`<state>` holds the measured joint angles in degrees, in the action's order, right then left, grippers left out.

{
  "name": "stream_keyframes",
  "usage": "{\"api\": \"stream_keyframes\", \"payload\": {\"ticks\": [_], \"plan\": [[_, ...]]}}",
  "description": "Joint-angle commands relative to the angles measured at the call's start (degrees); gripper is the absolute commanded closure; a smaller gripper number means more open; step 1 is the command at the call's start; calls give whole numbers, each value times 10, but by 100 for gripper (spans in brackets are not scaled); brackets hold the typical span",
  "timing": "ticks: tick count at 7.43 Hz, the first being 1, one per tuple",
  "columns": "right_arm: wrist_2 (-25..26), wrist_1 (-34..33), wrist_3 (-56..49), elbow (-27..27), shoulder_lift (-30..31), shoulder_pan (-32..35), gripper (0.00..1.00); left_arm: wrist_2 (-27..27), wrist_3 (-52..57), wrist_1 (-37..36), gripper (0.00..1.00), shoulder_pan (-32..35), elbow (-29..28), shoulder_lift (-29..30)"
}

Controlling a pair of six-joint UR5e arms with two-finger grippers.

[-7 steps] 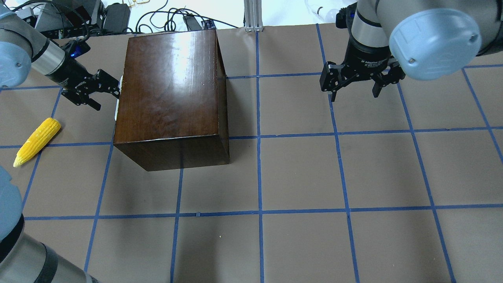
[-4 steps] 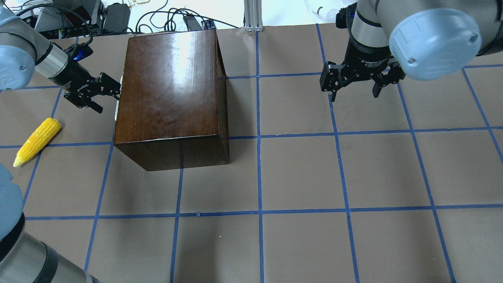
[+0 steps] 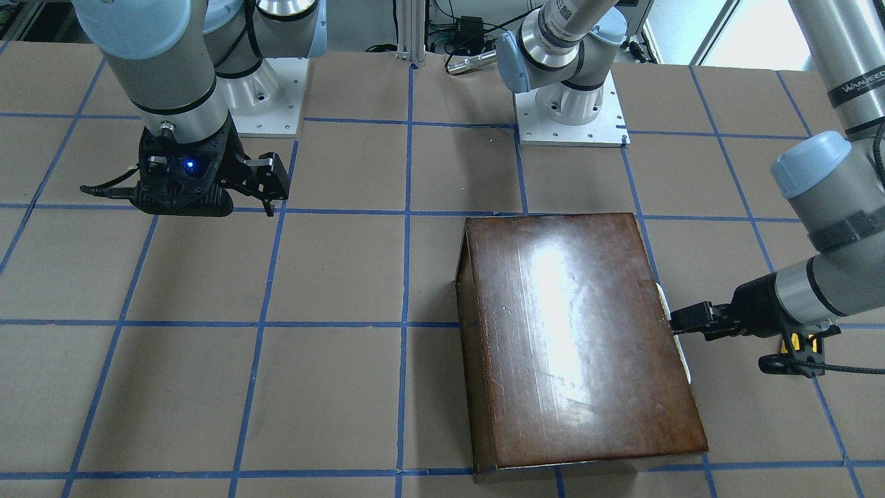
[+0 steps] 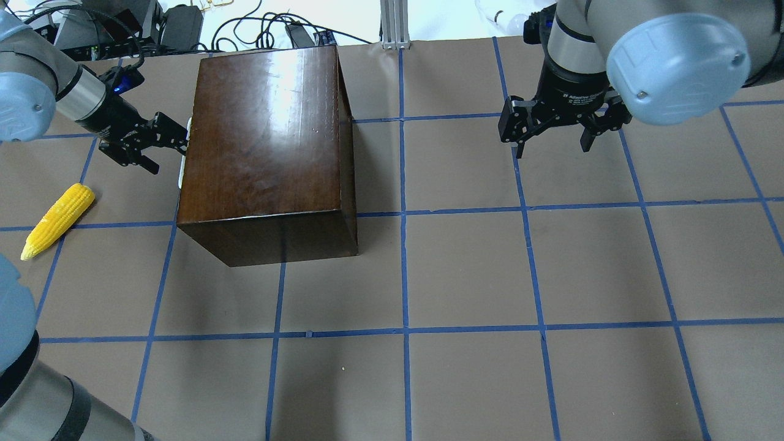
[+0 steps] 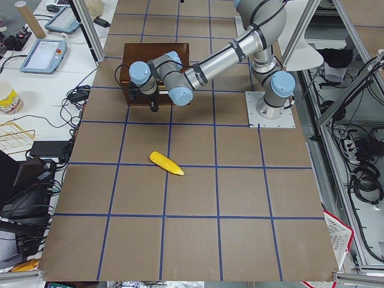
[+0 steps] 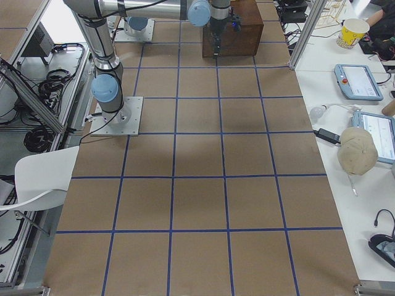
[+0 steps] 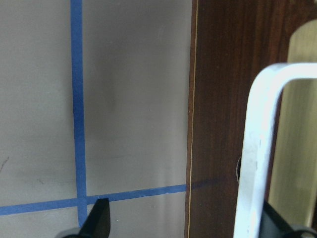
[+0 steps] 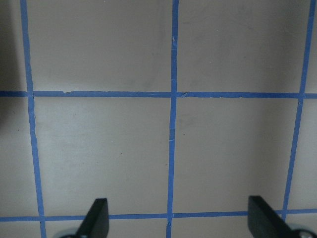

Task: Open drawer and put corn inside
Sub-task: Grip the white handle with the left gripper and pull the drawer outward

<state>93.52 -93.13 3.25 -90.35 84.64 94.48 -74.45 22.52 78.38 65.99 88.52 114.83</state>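
The glossy dark-brown wooden box [image 4: 263, 135] stands at the back left of the table. Its drawer is closed. The dark front panel [image 7: 218, 99] and its white handle [image 7: 257, 148] fill the right part of the left wrist view. My left gripper [image 4: 168, 152] is open at the box's left face. The handle lies between its fingers, close to the right fingertip [image 7: 277, 223]. This gripper also shows in the front-facing view [image 3: 681, 321]. The yellow corn [image 4: 58, 220] lies on the table left of the box, apart from it. My right gripper [image 4: 551, 144] is open and empty above the table, far right of the box.
The table is brown paper with a grid of blue tape lines [image 4: 404, 214]. Cables and power supplies [image 4: 184, 24] lie beyond the back edge. An aluminium post [image 4: 392, 24] stands behind the box. The arm bases [image 3: 570, 111] are bolted on the robot's side.
My left gripper has shifted very slightly at the handle. The box, the corn and the right arm have not moved.
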Motion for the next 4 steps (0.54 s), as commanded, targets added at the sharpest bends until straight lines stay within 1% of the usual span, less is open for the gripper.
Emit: {"api": "stream_keyframes", "payload": {"ticks": [1, 4], "plan": [[0, 0, 0, 0, 0, 0, 0, -1, 2, -2, 0, -1, 1, 0], [0, 1, 0, 0, 0, 0, 0, 1, 23, -4, 0, -21, 2, 0]]}}
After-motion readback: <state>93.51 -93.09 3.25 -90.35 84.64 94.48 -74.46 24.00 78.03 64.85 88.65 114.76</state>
